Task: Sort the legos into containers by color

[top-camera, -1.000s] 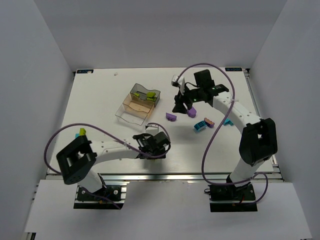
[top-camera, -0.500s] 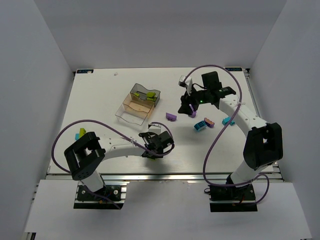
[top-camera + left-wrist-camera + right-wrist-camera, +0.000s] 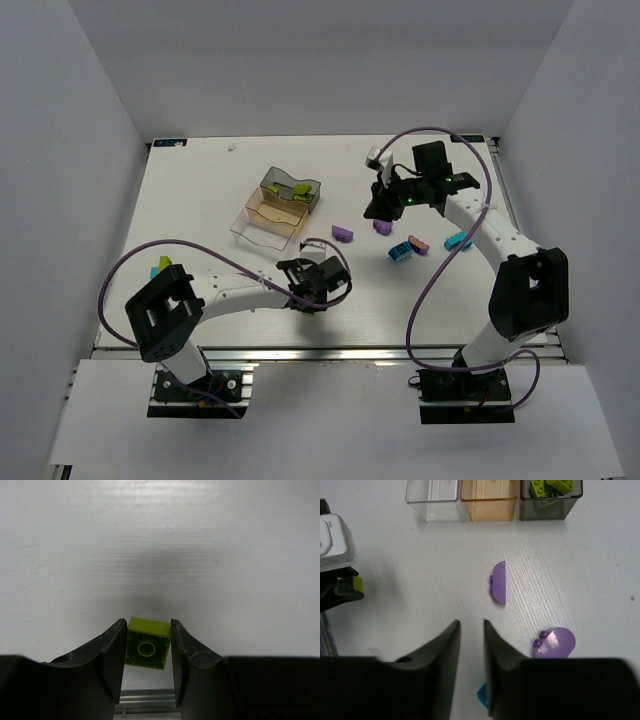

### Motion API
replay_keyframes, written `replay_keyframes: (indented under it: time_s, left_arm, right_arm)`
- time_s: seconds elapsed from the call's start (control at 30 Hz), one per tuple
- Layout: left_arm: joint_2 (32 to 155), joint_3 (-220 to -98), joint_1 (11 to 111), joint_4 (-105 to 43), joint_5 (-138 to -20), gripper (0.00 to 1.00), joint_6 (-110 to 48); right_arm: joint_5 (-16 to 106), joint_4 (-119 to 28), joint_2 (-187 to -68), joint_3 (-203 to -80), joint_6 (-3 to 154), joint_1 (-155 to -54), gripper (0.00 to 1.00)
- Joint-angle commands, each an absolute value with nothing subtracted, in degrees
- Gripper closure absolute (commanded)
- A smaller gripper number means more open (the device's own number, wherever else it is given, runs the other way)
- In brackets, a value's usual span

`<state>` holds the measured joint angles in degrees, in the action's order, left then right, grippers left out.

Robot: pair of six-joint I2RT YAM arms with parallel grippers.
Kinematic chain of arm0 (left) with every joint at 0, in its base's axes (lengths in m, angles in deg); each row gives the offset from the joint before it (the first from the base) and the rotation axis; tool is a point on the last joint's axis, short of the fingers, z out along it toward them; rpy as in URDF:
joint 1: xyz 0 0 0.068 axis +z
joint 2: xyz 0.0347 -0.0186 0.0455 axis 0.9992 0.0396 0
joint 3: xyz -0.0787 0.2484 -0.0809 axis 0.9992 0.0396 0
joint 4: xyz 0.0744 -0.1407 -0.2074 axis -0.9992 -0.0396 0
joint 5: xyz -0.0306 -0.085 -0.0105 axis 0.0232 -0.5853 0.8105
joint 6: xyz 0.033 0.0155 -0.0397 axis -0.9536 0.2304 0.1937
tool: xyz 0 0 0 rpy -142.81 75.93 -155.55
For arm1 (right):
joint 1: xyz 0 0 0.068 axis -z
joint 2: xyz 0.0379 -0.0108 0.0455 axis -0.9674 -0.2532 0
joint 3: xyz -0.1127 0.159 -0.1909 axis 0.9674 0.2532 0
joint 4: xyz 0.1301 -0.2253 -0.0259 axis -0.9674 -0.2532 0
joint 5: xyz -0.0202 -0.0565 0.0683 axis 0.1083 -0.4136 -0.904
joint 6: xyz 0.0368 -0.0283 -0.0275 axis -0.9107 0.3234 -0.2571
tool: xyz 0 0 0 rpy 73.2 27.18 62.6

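**A:** What is found at the far left of the table (image 3: pixel 200 170)?

**B:** A stray lime green brick (image 3: pixel 162 263) is seen there, touching a far-left cyan brick (image 3: pixel 152 272).

**A:** And the containers?

**B:** Three adjoining trays are set in a slanted row: the clear tray (image 3: pixel 245 228), the orange tray (image 3: pixel 265 210), then the smoky grey tray (image 3: pixel 314 195). Sorted lime green bricks (image 3: pixel 547 487) are held in the grey one.

**A:** How is the left gripper (image 3: pixel 147 630) placed?

**B:** It is closed on a gripped lime green brick (image 3: pixel 146 649), which is pinched on two opposite sides, near the front edge of the table. Whether that brick is lifted cannot be told.

**A:** What is seen further right?

**B:** A half-round purple brick (image 3: pixel 343 233) is left lying between the trays and the right gripper (image 3: pixel 471 645). That gripper's jaws are kept a narrow gap apart, and nothing is held between them. A second purple brick (image 3: pixel 383 227) is seen just beside it. Beyond, a middle cyan brick (image 3: pixel 400 251) is placed just beside a small purple brick (image 3: pixel 419 245), and a far-right cyan brick (image 3: pixel 456 240) is set a little apart.
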<state>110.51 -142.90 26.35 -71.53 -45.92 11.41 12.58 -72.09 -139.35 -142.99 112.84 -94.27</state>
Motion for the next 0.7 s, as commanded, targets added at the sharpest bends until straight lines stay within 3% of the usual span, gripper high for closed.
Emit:
replay_keyframes:
  time_s: [0.0,0.07,0.1,0.3,0.67]
  left_arm:
    - [106.27,-150.03,27.17,-73.13,-43.1,0.78,9.3]
    - [106.01,-152.67,29.79,-73.39,-43.27,0.79,7.37]
    - [105.66,-155.12,30.86,-73.22,-43.79,0.81,6.49]
    - [106.35,-164.7,42.37,-69.36,-48.27,0.82,-0.45]
    - [124.19,-186.94,57.23,-66.98,-49.51,0.83,-9.95]
  right_arm:
    - [9.37,-73.71,-136.93,-143.67,112.2,-92.91,0.77]
    - [9.01,-74.16,-136.93,-143.76,112.29,-92.21,0.94]
    - [9.01,-74.33,-136.93,-143.76,112.12,-91.94,0.95]
    - [8.31,-75.48,-136.23,-142.01,112.99,-91.15,0.97]
    - [7.08,-75.04,-135.17,-138.58,113.61,-91.24,0.96]
